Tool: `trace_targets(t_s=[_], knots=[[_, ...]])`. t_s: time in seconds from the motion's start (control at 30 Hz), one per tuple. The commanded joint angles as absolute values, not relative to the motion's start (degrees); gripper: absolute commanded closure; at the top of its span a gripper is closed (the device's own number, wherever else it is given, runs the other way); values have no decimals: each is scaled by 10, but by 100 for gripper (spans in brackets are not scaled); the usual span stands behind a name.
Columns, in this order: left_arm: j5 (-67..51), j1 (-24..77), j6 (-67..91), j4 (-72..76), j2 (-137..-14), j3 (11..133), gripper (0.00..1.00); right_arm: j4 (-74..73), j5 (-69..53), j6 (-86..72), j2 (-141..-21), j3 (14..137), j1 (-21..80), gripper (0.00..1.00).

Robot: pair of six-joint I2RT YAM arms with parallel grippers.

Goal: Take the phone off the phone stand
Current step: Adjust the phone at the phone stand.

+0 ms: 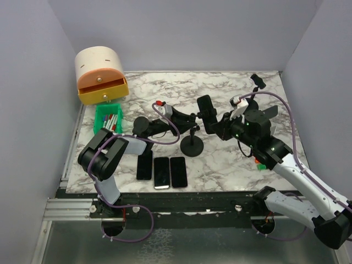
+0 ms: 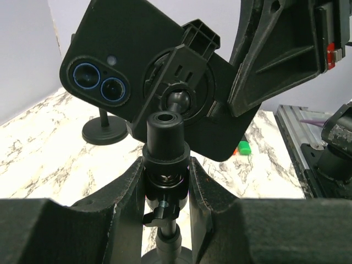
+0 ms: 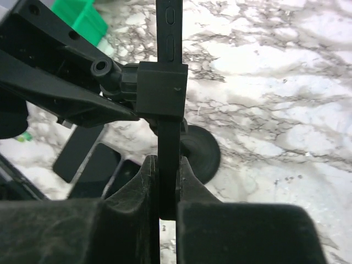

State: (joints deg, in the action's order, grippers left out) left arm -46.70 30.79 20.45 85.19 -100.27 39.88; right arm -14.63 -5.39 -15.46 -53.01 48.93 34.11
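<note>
The black phone (image 1: 206, 113) stands upright in the clamp of the phone stand (image 1: 192, 147), near the middle of the table. My left gripper (image 1: 188, 117) comes in from the left, shut on the stand's neck (image 2: 166, 146) just below the ball joint. In the left wrist view, my left gripper (image 2: 166, 181) sits under the phone's back (image 2: 110, 60) and its two lenses. My right gripper (image 1: 218, 124) reaches in from the right. In the right wrist view, the right gripper (image 3: 168, 181) is shut on the lower end of the phone (image 3: 169, 49), seen edge-on, with both pads against its faces.
Three dark phones (image 1: 161, 170) lie flat side by side in front of the stand's base. A green bin of pens (image 1: 108, 118) and a cream-and-orange drawer box (image 1: 102, 74) stand at back left. A small black stand (image 1: 257, 81) is at back right. A green bit (image 1: 259, 165) lies under the right arm.
</note>
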Motion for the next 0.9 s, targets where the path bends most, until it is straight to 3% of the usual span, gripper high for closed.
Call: trace_targets(t_s=[0.0, 0.17, 0.33, 0.57, 0.87], knots=[[-476, 314, 215, 856, -998, 406, 100, -120, 40, -88, -533, 488, 379, 99], [-458, 313, 216, 847, -1017, 416, 100, -89, 213, -15, -520, 478, 453, 100], [-422, 314, 224, 838, -1031, 428, 100, 35, 376, 93, -516, 432, 537, 100], [-396, 317, 233, 835, -1044, 454, 100, 422, 580, 360, -607, 320, 653, 100], [-391, 318, 229, 845, -1062, 453, 100, 862, 619, 641, -768, 238, 680, 100]])
